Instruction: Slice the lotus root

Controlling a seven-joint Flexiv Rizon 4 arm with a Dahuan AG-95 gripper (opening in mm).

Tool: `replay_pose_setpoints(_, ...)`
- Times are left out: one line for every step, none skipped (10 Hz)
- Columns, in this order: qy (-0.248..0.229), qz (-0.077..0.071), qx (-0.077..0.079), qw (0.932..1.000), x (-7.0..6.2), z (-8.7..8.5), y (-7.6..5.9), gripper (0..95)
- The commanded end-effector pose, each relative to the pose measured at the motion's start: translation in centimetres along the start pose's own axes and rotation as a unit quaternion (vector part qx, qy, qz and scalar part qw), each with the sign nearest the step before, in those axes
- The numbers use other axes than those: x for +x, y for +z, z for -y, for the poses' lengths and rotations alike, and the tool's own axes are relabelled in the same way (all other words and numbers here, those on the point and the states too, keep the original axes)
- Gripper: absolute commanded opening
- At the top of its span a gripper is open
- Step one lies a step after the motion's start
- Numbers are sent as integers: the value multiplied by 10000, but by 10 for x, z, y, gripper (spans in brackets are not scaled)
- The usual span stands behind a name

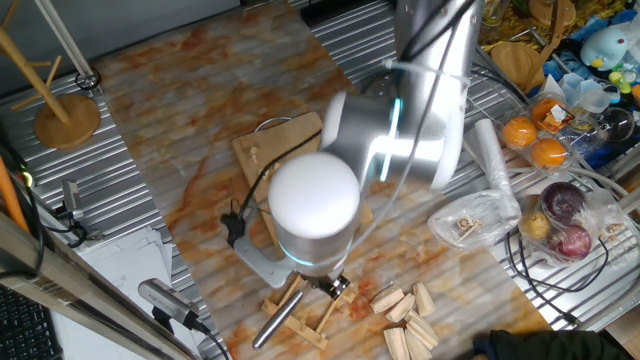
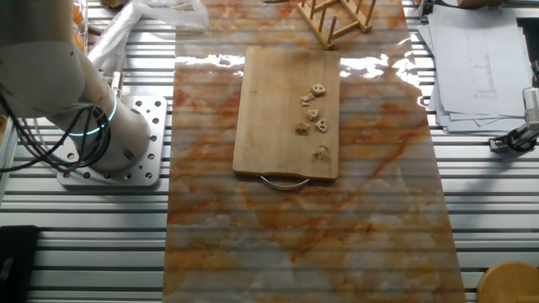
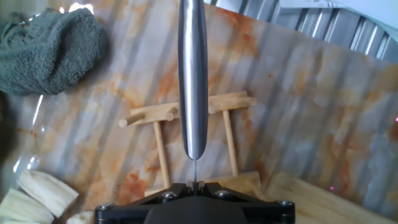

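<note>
1. Lying as small cream lotus root slices point(image 2: 313, 112), scattered in a loose cluster on the right half of the pale rectangular wooden cutting board point(image 2: 265, 118), some touching, one a little apart toward the handle end.
2. Resting flat on the orange-veined marble-patterned table mat point(image 2: 295, 236), with the board's thin metal loop handle point(image 2: 284, 182) pointing toward the near edge in the other fixed view.
3. Hovering well apart from the slices, beyond the board's far end: the two-finger gripper point(image 3: 194, 183), fingers drawn in close on a long silver steel knife point(image 3: 193, 74), seen spine-on in the hand view.
4. Hanging over a small light wooden rack of rails and dowels point(image 3: 186, 115), knife handle slanting outward past it in one fixed view point(image 1: 278, 318).
5. Lying near the rack: pale wooden wedge blocks point(image 1: 408, 312) in a loose heap, and a crumpled grey-green cloth point(image 3: 46, 46) on the mat.
6. Blocking most of the board in one fixed view: the silver-white robot arm point(image 1: 330, 190), base bolted beside the mat.
</note>
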State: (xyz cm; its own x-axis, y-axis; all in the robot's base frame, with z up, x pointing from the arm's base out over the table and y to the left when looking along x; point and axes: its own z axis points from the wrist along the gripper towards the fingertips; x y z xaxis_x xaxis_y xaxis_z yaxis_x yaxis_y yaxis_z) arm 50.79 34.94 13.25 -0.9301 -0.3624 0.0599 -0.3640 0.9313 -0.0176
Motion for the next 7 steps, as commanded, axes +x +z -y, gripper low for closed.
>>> replay_pose_setpoints(-41,111,-10,9999,-2,0,3,0)
replay_pose_setpoints(-35,112,-2,9999,-3,0,4,0)
replay_pose_setpoints(-37,110,-2,9999,-3,-1,4,0)
replay_pose_setpoints(-67,87,0,9999,-3,-1,4,0)
replay_pose_setpoints(-103,51,7,9999,-3,-1,4,0)
replay_pose_setpoints(-131,35,-10,9999,-3,-1,4,0)
replay_pose_setpoints(-182,28,-15,9998,-3,-1,4,0)
